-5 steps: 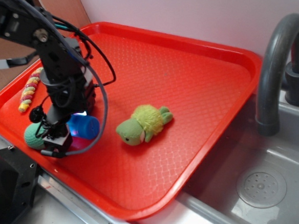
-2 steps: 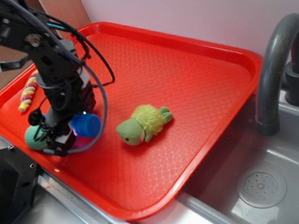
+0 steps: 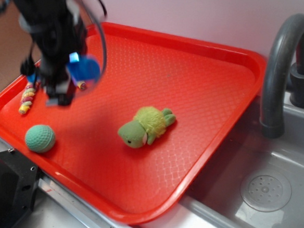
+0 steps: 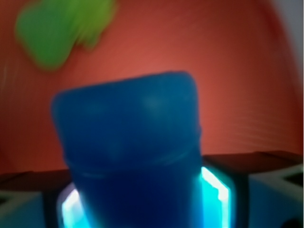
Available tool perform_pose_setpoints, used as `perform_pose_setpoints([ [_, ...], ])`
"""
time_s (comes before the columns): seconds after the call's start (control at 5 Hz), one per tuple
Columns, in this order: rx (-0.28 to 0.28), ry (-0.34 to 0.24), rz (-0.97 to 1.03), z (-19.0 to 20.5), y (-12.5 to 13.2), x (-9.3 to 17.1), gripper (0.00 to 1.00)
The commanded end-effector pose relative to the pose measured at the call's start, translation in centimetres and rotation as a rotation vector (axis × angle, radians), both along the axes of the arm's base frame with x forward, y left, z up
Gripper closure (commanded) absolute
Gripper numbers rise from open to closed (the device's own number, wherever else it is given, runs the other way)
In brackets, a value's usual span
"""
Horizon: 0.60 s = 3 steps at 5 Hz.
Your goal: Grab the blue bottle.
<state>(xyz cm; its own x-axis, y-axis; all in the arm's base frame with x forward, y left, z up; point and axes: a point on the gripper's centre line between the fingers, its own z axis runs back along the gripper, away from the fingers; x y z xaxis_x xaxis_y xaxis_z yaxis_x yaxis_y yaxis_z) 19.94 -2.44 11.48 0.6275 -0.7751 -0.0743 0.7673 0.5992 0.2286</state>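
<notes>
Blue bottle (image 3: 84, 68), seemingly pinched in the blurred gripper (image 3: 61, 81), hangs above tray (image 3: 200, 63), ball (image 3: 40, 138), turtle (image 3: 145, 126).

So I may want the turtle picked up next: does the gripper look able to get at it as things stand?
Probably not right away: the gripper is shut on the blue bottle, held above the red tray. The plush turtle itself lies in the open with nothing over or against it, so once the bottle is released, access looks free.
</notes>
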Motion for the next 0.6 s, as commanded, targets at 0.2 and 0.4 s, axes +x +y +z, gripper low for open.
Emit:
perform_pose_setpoints([
  [0.2, -0.200, 0.041, 0.772, 12.7, -0.1, -0.3, 1.00],
  [0.4, -0.284, 0.069, 1.023, 11.6, 0.0, -0.4, 1.00],
])
